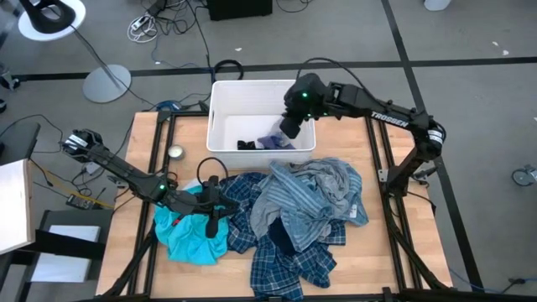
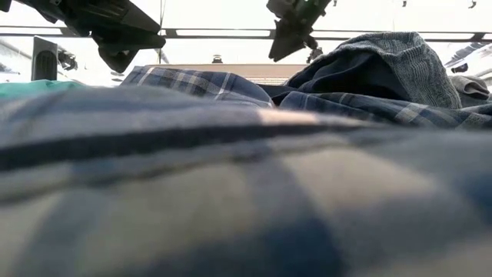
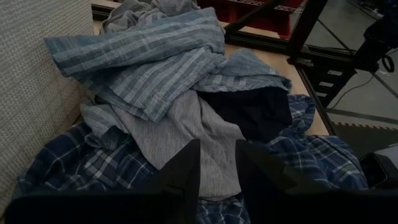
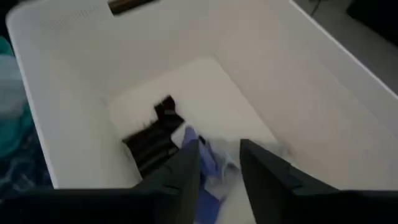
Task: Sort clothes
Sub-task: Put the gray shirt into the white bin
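Right claw (image 4: 219,163) parted, empty, over white bin (image 1: 225,107) holding dark socks (image 4: 152,140), possibly a blue item. Left claw (image 3: 217,163) parted, empty, above plaid shirts (image 1: 281,256).

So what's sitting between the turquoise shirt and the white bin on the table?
In the high view, the plaid shirt's edge and bare wooden table separate the turquoise shirt from the white bin, with a small round object beside that stretch.
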`<state>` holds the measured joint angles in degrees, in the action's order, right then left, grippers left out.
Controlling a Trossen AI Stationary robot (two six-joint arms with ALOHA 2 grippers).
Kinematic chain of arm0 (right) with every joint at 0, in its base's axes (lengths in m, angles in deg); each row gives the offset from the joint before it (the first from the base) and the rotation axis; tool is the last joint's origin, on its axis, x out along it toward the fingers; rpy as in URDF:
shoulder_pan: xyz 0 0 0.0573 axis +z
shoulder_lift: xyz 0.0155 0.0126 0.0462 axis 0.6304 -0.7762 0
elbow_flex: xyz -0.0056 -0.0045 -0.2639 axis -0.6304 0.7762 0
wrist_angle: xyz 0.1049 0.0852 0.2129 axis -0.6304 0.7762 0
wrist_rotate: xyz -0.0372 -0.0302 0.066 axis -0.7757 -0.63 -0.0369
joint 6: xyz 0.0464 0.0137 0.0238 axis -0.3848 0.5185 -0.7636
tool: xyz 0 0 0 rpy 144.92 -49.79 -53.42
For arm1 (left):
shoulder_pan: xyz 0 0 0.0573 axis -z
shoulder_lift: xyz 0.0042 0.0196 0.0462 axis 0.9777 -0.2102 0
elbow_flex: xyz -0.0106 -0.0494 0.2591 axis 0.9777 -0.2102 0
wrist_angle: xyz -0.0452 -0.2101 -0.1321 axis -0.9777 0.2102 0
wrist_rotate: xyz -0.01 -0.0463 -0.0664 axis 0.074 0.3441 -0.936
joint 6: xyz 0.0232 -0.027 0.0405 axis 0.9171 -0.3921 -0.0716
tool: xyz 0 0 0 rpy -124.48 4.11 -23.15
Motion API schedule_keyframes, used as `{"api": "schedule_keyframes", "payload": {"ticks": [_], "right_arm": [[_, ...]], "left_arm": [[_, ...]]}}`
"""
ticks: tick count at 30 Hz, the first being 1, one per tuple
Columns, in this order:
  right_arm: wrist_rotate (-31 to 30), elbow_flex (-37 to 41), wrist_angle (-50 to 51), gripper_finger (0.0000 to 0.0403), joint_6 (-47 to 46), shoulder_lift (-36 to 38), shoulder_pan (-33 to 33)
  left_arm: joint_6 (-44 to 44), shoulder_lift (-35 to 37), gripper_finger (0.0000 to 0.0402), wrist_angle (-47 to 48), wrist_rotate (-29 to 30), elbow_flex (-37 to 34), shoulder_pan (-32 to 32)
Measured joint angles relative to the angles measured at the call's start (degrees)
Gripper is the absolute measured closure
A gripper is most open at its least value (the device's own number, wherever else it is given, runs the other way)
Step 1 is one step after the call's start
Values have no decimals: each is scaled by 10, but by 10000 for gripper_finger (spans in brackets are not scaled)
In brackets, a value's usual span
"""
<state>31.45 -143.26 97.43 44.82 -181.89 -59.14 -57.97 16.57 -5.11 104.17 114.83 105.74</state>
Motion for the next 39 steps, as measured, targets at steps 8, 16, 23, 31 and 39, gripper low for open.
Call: {"api": "schedule_keyframes", "payload": {"ticks": [8,16,23,31,39], "right_arm": [[17,-35,143,247,-10,53,37],[-5,-35,278,257,-97,113,159],[-106,-35,382,259,-212,126,298],[-139,-8,393,259,-287,123,412],[-134,170,292,259,-341,163,473]], "left_arm": [[0,0,294,0,0,0,0],[-1,0,294,0,0,0,0],[-15,0,294,0,0,0,0],[-17,0,294,0,0,0,0],[-21,0,294,-1,0,0,0]]}}
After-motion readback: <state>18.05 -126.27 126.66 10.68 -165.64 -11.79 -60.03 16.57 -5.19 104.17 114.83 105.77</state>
